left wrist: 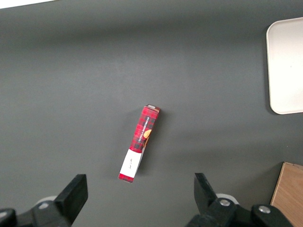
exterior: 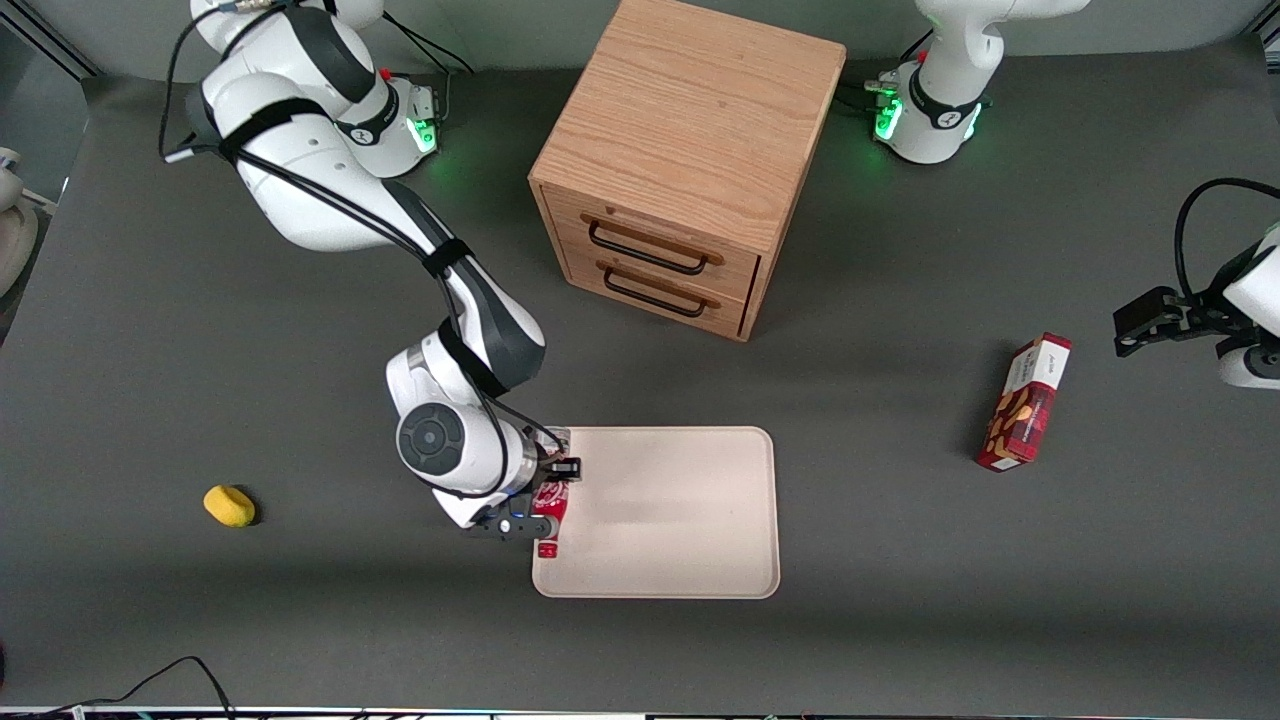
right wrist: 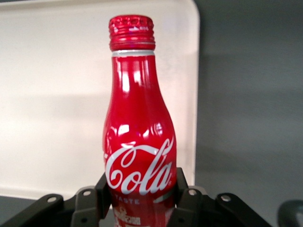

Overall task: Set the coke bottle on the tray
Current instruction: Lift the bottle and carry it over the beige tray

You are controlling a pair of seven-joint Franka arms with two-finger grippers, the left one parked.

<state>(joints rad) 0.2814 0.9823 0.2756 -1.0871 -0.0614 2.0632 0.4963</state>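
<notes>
Right wrist view, hand (right wrist: 142, 201) clamping coke bottle (right wrist: 139, 137), front hides grip

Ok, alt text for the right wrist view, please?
The gripper is shut on a red coke bottle, cap pointing to the top of the picture, over the rim of the beige tray. Dark grey table lies beside it.

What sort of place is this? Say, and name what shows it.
Likely a robot lab tabletop: arms bolted to a dark table, with staged props, a wooden drawer cabinet and a snack box. The gripper holds a coke bottle over a tray.
</notes>
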